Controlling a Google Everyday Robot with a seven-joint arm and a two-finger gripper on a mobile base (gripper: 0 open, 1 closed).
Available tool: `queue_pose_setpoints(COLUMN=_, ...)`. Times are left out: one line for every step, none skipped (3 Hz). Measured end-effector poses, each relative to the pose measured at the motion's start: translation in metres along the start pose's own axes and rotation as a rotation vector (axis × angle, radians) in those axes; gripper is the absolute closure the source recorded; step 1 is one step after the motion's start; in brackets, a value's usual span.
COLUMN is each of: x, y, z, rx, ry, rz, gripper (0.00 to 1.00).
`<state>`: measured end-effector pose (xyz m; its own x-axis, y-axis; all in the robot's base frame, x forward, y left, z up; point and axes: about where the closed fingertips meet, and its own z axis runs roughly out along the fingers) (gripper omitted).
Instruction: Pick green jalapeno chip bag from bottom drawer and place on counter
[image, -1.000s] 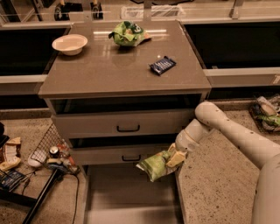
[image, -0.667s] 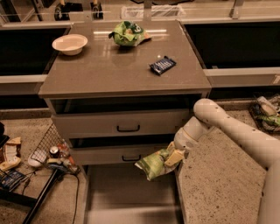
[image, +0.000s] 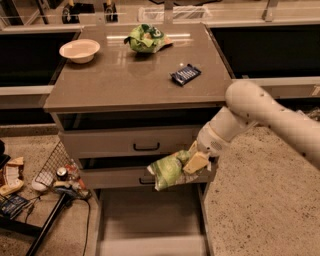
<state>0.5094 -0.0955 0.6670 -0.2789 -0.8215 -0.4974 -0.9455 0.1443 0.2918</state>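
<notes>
Counts: one arm (image: 260, 107), one claw (image: 192, 162), three drawers, and three loose items on the table (image: 125, 82).

Items on the table, one of each:
- pale bowl (image: 79, 50), at the table's back left corner
- bright green bag (image: 145, 39), bunched up, at the middle of the table's back edge
- dark wrapped bar (image: 185, 74), right of the table's centre, lying at a slant

The three items lie well apart from each other.

Drawers, below the table's front edge:
- top drawer (image: 100, 142), with a black handle
- middle drawer (image: 110, 176), its handle partly hidden by the held bag
- bottom drawer (image: 150, 220), pulled far out beyond the table's front edge, with a plain floor showing

Claw: under the table's front right corner, level with the middle drawer's front. It is clenched on the green jalapeno chip bag (image: 167, 172), one bag only. One yellowish finger (image: 196, 162) lies across the bag's right end.

Bag relative to claw: it sticks out to the picture-left of the claw and droops slightly below it, crumpled. It hangs in the air in front of the middle drawer and above the open bottom drawer. It is lower than the table's top and not touching it.

Off the table's left side, on the ground: one wire basket (image: 50, 167) and small mixed clutter that I cannot count.
</notes>
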Motion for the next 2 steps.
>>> queue_pose_setpoints(x=-0.057, y=0.015, z=-0.078, rx=0.125, ry=0.023, rz=-0.021, gripper=1.00)
queue_pose_setpoints(x=-0.115, y=0.007, z=-0.144, rx=0.218, ry=0.034, rz=-0.048, gripper=1.00)
